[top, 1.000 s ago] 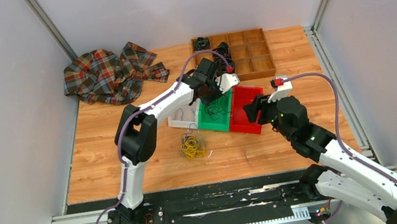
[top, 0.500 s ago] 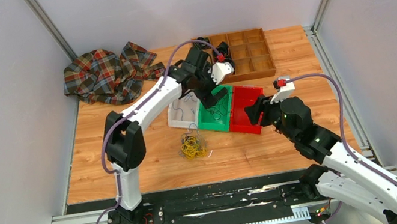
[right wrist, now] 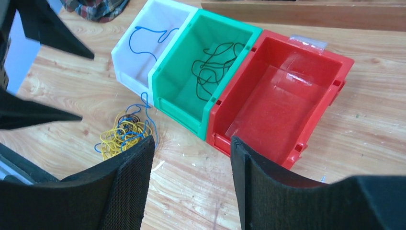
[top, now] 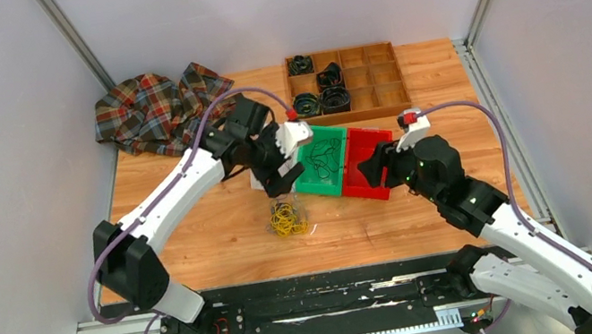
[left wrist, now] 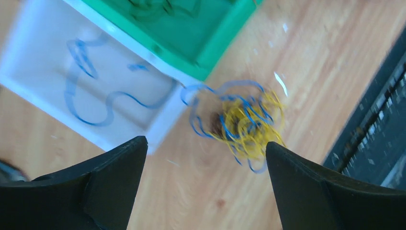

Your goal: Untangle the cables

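Note:
The cables form a yellow and blue clump on the wooden table, just in front of three bins; the same clump shows in both wrist views. One blue cable lies in the white bin. A black cable lies in the green bin. My left gripper hangs open over the white bin's near corner, nothing between its jaws. My right gripper stands open and empty by the red bin.
A plaid cloth lies bunched at the back left. A wooden compartment tray at the back holds thick black coiled rolls. A scrap of clear plastic lies behind the red bin. The black rail runs along the near edge.
My left gripper has opened and swung from over the green bin to the left and nearer, now above the white bin's corner. The right arm has barely moved.

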`<state>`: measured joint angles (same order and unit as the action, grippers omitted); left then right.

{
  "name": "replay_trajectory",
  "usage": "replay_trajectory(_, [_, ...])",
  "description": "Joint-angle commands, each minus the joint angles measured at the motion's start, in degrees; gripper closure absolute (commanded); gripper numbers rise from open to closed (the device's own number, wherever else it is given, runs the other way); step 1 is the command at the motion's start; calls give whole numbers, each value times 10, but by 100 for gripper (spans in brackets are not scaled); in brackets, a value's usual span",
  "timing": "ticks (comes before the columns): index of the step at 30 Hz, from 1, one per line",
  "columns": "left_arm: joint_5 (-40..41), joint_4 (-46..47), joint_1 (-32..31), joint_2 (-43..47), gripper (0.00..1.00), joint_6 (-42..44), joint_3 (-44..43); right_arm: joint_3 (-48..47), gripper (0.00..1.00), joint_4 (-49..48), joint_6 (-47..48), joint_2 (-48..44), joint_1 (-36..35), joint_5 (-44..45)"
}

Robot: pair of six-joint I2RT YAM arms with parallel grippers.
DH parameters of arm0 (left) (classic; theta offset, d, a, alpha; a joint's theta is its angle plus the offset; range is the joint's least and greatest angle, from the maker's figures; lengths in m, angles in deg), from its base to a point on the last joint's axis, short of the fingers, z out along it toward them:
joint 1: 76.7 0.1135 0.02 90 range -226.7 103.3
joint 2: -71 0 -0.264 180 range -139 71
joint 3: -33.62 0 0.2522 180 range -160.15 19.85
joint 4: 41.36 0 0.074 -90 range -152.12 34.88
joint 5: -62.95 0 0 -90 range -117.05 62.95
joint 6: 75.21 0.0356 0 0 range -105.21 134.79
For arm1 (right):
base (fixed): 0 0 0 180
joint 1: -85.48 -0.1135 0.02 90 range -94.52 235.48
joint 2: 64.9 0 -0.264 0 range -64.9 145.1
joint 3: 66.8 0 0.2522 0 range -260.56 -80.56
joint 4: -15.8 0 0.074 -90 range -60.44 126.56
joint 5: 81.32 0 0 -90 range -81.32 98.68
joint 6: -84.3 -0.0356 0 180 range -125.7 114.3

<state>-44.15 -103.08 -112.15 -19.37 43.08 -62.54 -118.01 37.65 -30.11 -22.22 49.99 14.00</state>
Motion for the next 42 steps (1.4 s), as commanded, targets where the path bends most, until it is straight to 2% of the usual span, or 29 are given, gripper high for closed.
replay_trajectory(1, [-45,-32,4,54,0,10,107,-16,40,19,-2,17,9,-36])
replay_trajectory(8, [-48,7,4,71,24,26,189,-4,39,27,-16,63,-21,-86])
replay_trajectory(11, [-65,27,4,78,25,54,192,3,41,31,-14,69,-42,-86])
replay_trajectory(14, [-88,51,4,75,22,70,191,11,43,31,-17,75,-58,-85])
replay_trajectory(18, [-102,60,0,41,20,108,185,17,45,30,-23,81,-66,-99])
replay_trajectory(21, [-101,58,-1,10,23,127,189,14,46,38,-20,81,-70,-100])
replay_trajectory(25, [-102,59,-2,-7,40,144,206,10,46,46,-13,75,-70,-95])
replay_trajectory(27, [-99,60,-2,-8,54,149,219,11,46,43,-14,76,-70,-93])
replay_trajectory(30, [-95,57,-1,10,79,156,243,10,46,31,-19,83,-70,-90])
replay_trajectory(32, [-95,40,-1,35,90,163,266,9,45,23,-20,88,-70,-87])
replay_trajectory(37, [-67,0,-1,129,97,200,340,2,43,-26,-20,118,-82,-88])
replay_trajectory(42, [-43,-24,-1,204,99,202,359,-26,44,-79,-29,219,-135,-83])
